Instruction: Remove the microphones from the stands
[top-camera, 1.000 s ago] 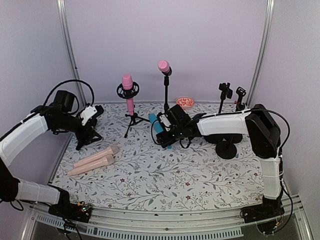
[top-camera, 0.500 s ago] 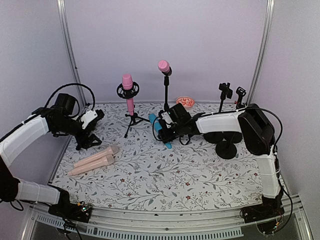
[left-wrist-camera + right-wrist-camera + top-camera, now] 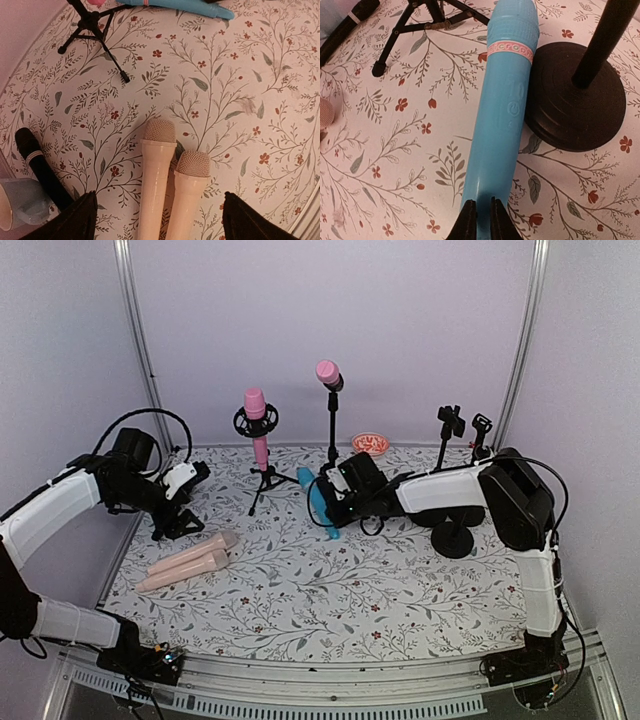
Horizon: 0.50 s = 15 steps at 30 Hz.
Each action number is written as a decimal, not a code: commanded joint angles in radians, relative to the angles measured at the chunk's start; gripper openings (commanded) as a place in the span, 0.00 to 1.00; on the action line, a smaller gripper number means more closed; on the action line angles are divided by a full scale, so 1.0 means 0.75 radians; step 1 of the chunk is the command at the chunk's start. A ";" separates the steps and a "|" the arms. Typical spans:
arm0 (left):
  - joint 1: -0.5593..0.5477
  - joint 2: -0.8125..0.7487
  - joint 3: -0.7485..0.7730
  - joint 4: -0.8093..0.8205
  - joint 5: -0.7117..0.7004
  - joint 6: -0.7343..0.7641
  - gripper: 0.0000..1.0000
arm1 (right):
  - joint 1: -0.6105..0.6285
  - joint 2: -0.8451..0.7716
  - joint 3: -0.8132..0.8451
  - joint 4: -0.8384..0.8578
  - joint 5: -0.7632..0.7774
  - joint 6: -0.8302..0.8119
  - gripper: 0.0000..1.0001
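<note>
The right claw (image 3: 482, 217) has its two dark fingers pressed nearly together over the tail of a smooth blue plastic microphone (image 3: 507, 115). The gap between them is far too narrow to span that rounded body, and whether they touch it cannot be told. The blue microphone lies flat on the counter (image 3: 350, 590), whose cloth is printed with thin branches and small red flowers. Its flank sits just beside a matte black disc base (image 3: 575, 100) that carries an upright pole. The left claw (image 3: 159, 212) stands wide open and holds nothing, above two cream microphones (image 3: 156, 175) lying side by side, each with a domed mesh head. A slim black microphone (image 3: 40, 167) lies near them. At the back of the counter, the pink-headed microphone (image 3: 327, 373) sits atop a thin straight stand (image 3: 332, 430). A second pink microphone (image 3: 256, 415) hangs through a black ring mount on a tripod (image 3: 265, 483), and both are apart from either claw.
</note>
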 commanded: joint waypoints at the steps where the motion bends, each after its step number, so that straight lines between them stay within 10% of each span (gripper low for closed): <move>1: 0.006 0.018 0.029 -0.010 -0.003 -0.015 0.88 | 0.021 -0.127 -0.151 0.037 0.017 0.026 0.08; 11: -0.001 0.022 0.038 -0.010 0.001 -0.022 0.89 | 0.093 -0.305 -0.418 0.093 0.042 0.078 0.05; 15: -0.003 0.023 0.037 -0.010 0.005 -0.028 0.89 | 0.088 -0.288 -0.330 0.066 0.093 0.063 0.51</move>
